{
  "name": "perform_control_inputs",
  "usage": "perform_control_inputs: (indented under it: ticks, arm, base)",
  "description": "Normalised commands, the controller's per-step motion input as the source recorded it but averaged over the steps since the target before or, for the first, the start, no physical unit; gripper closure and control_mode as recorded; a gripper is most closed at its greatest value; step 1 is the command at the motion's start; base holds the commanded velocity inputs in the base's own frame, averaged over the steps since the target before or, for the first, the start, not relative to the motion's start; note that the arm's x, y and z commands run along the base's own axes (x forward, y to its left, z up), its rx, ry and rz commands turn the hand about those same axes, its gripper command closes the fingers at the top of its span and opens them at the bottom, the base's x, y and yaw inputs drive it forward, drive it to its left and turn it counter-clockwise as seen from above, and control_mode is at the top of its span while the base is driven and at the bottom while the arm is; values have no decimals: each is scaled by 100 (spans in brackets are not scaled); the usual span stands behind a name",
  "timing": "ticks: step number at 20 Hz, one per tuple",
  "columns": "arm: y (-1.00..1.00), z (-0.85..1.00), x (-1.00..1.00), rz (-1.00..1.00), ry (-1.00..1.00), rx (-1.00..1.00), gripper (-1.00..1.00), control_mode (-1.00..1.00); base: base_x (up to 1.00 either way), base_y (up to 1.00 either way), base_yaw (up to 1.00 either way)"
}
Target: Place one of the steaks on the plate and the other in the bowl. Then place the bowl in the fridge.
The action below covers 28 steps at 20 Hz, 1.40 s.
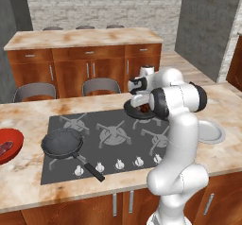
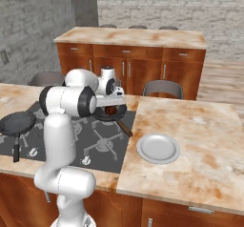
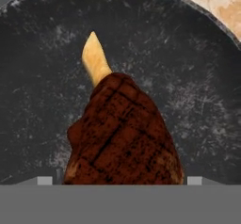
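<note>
One steak (image 3: 123, 133) lies right under the hand, a browned, grill-marked slab with a pale bony tip jutting from one end, resting in a dark, speckled frying pan (image 3: 197, 91); the gripper (image 1: 140, 98) hangs low over that pan at the far right of the cooktop, and whether its fingers are spread or closed on the meat I cannot tell, since the tips barely show; from the right side the same steak (image 2: 111, 110) shows as a small reddish patch in the pan (image 2: 108, 115) beneath the hand; the cooktop (image 1: 106, 136) is a flat black sheet with grey burner grates and a row of white knobs along its near edge; a second frying pan (image 1: 62, 142), round and matte black with a long straight handle, sits on the front left burner; well to the left, at the counter's edge, the glossy red bowl (image 1: 14, 141) holds another steak (image 1: 5, 147), a dull pink slab; to the right of the cooktop a round, pale grey plate (image 2: 158, 148) rests on the mottled marble counter (image 2: 200, 140), smooth and shallow.
</note>
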Motion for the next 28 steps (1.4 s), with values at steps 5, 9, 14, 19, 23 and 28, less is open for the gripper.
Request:
perform_control_inputs:
  ticks: [5, 9, 14, 19, 23, 28]
  arm:
    - [-21, 94, -65, -11, 0, 2, 100, -100]
    - [-83, 76, -90, -10, 0, 0, 100, -100]
    - [-100, 23, -100, -19, -2, 0, 100, -100]
    - [-100, -2, -69, -27, 1, 0, 100, -100]
    - [-100, -20, -14, -28, 6, 0, 100, -100]
    - [-84, -46, -5, -28, 8, -3, 100, -100]
  base:
    - [0, 0, 0]
    - [0, 0, 0]
    - [0, 0, 0]
    - [0, 0, 0]
    - [0, 0, 0]
    - [0, 0, 0]
